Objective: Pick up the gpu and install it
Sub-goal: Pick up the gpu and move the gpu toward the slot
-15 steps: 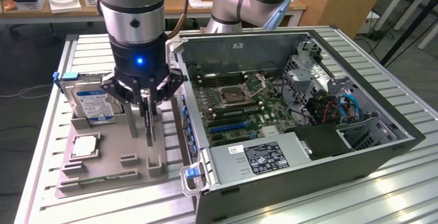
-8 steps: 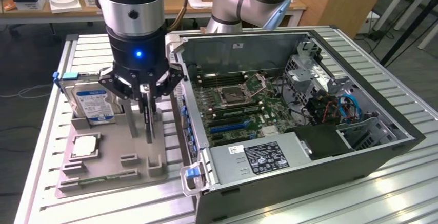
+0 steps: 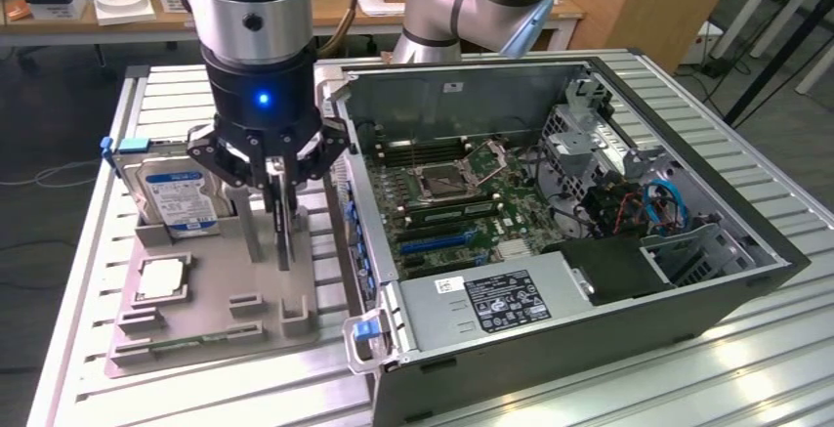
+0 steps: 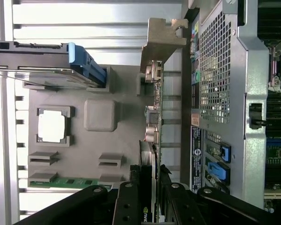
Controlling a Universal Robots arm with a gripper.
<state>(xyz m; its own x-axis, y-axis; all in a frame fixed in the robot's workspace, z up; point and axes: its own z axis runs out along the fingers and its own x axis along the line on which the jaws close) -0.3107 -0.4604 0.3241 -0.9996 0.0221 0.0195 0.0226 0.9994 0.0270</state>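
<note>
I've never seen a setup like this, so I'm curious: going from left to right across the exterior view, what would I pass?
First the hard drive, then the gripper, then the processor socket, then the blue cables.

We lose the gpu [image 4: 155,101] at its end by the gripper [image 4: 151,187], swallowed behind black linkage. Beside the gpu, the hard drive [image 4: 42,70] runs off the wrist view's edge. On the gpu's other side the computer case [image 4: 220,70] is cropped, the print on its sticker [image 4: 195,150] too small for us to read.
</note>
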